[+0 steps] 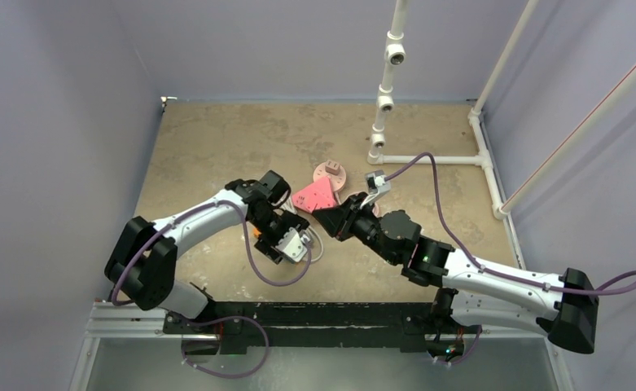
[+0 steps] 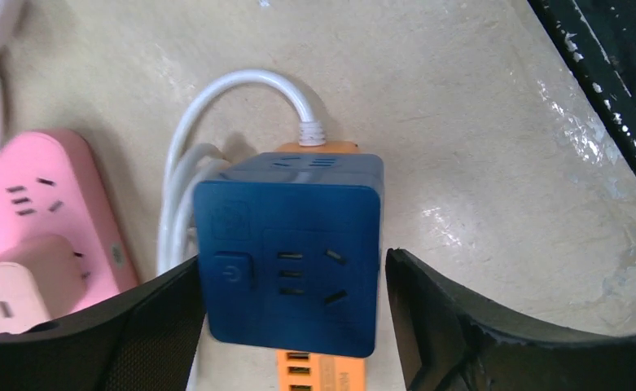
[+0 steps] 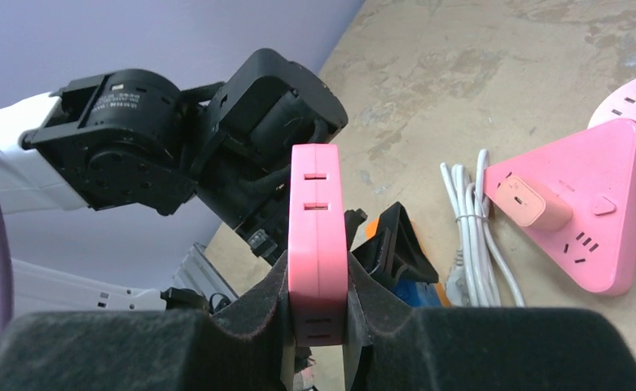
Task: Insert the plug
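My right gripper (image 3: 317, 269) (image 1: 331, 218) is shut on a flat pink plug adapter (image 3: 316, 204), held upright by its two broad faces, with slots showing on its narrow edge. It hangs just right of my left gripper (image 1: 296, 243). My left gripper (image 2: 291, 261) straddles a blue cube socket (image 2: 290, 220) (image 3: 416, 293) on an orange base (image 2: 318, 371). The left finger (image 2: 160, 318) rests against the cube's side. A thin gap separates the right finger (image 2: 428, 309) from it. A white cable (image 2: 241, 81) leaves the orange base's far end.
A pink triangular power strip (image 1: 314, 195) (image 3: 591, 212) with a pale plug (image 3: 530, 204) in it lies beyond the grippers, a round pink one (image 1: 331, 173) behind it. A bundled white cord (image 3: 469, 236) lies beside it. White pipes (image 1: 388, 81) stand at the back right. A black rail (image 1: 298, 314) edges the front.
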### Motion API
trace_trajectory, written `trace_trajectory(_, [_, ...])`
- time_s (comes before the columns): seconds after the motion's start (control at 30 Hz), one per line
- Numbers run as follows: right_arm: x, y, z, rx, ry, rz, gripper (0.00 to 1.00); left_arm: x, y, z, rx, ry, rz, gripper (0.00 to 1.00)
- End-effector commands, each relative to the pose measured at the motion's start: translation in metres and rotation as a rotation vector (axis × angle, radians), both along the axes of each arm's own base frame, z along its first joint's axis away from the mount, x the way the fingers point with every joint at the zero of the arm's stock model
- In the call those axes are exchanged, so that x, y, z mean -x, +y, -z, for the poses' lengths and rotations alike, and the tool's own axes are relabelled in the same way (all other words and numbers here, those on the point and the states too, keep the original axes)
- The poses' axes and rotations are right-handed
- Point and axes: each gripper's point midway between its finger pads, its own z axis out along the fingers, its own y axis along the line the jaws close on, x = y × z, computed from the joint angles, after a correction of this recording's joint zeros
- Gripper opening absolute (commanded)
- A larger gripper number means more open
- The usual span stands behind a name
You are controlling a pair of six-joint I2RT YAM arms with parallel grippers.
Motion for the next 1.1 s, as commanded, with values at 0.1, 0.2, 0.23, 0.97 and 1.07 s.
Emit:
trace_trajectory(0.1, [-0.007, 0.002, -0.009, -0.005, -0.017, 0.025, 0.0, -0.021, 0.018, -0.006, -0.003, -0.189, -0.108, 0.99])
trace_trajectory(0.2, [-0.008, 0.002, -0.014, -0.004, -0.045, 0.025, 0.0, -0.026, 0.029, -0.024, 0.014, -0.214, -0.201, 0.99])
trace_trajectory(0.23, [-0.009, 0.003, -0.015, 0.0, -0.052, 0.022, 0.0, -0.03, 0.032, -0.032, 0.023, -0.222, -0.242, 0.99])
trace_trajectory(0.97, [0.007, 0.049, 0.014, 0.017, -0.147, 0.023, 0.0, -0.065, 0.051, -0.135, 0.492, 0.198, -1.11, 0.99])
trace_trajectory(1.07, [0.022, 0.061, 0.026, 0.024, -0.12, 0.025, 0.0, -0.066, 0.048, -0.143, 0.521, 0.236, -1.134, 0.99])
